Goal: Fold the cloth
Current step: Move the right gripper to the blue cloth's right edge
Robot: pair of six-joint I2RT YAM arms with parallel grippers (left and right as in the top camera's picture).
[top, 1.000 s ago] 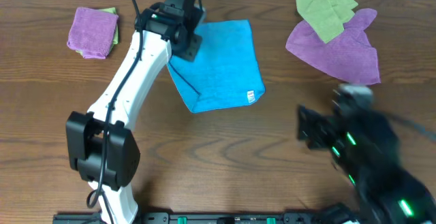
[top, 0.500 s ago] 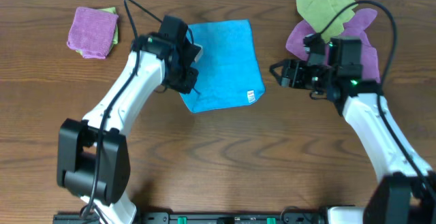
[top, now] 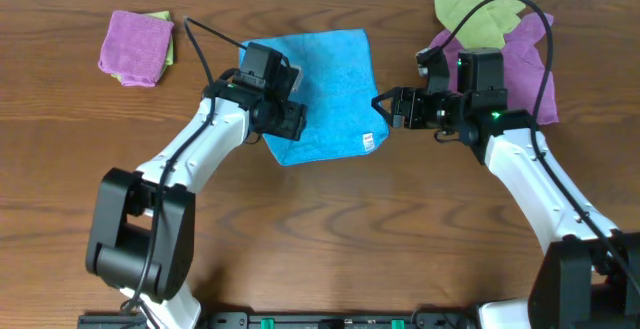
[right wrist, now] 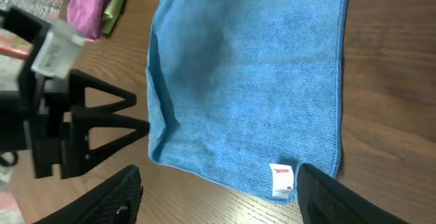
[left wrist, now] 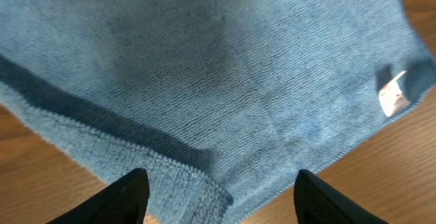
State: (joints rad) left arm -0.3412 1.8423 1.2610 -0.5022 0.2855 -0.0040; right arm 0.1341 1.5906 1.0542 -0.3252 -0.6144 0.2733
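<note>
The sky-blue cloth (top: 330, 89) lies flat on the table at the back middle, its white tag (top: 367, 142) at the near right corner. Its near left corner is folded over on itself (left wrist: 197, 183). My left gripper (top: 293, 124) is open, low over the cloth's near left edge, its fingers either side of that folded corner (left wrist: 218, 190). My right gripper (top: 383, 109) is open, just right of the cloth's right edge, above the table. In the right wrist view the cloth (right wrist: 252, 81) and tag (right wrist: 281, 180) lie between the fingers (right wrist: 218, 197).
A purple cloth (top: 505, 69) with a yellow-green cloth (top: 478, 14) on it lies at the back right, behind my right arm. A folded purple cloth (top: 137, 46) over a yellow-green one lies at the back left. The table is brown wood.
My right arm has swung in from the near right to the cloth's right edge. My left gripper has moved from the cloth's far left corner down to its near left edge.
</note>
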